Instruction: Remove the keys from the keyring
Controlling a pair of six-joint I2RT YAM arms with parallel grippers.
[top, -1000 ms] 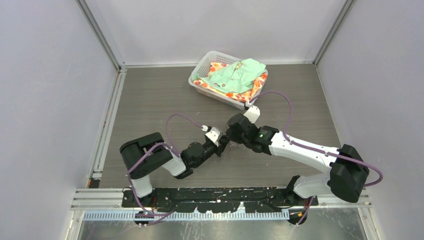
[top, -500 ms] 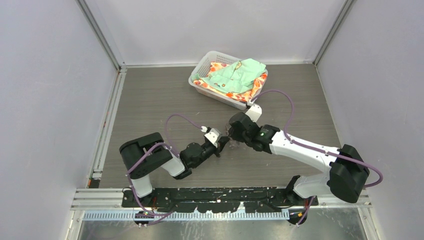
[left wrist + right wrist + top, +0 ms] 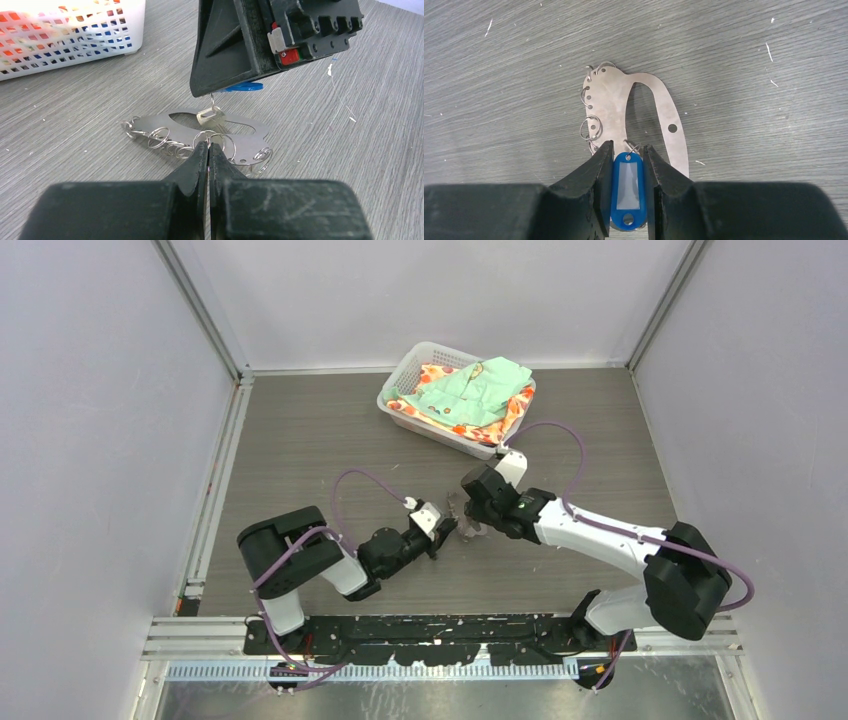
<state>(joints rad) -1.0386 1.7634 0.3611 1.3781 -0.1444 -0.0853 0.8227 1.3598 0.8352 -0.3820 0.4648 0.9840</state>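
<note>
right gripper (image 3: 628,150) clamps blue-headed key (image 3: 627,186); left gripper (image 3: 208,147) pinches keyring (image 3: 611,100) by its rings; light, stiff, likely slippery.

The keyring (image 3: 609,100) lies flat on the table (image 3: 300,440). One key (image 3: 627,187) sits at its end, inside the right gripper (image 3: 627,148). The basket (image 3: 400,375) stands behind.

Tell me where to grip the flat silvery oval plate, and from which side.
Probably take the flat silvery oval plate by its plain band, from above: one of the fingers through the oval opening, one outside. It lies flat on the grey table, and the other band carries small wire rings.
</note>
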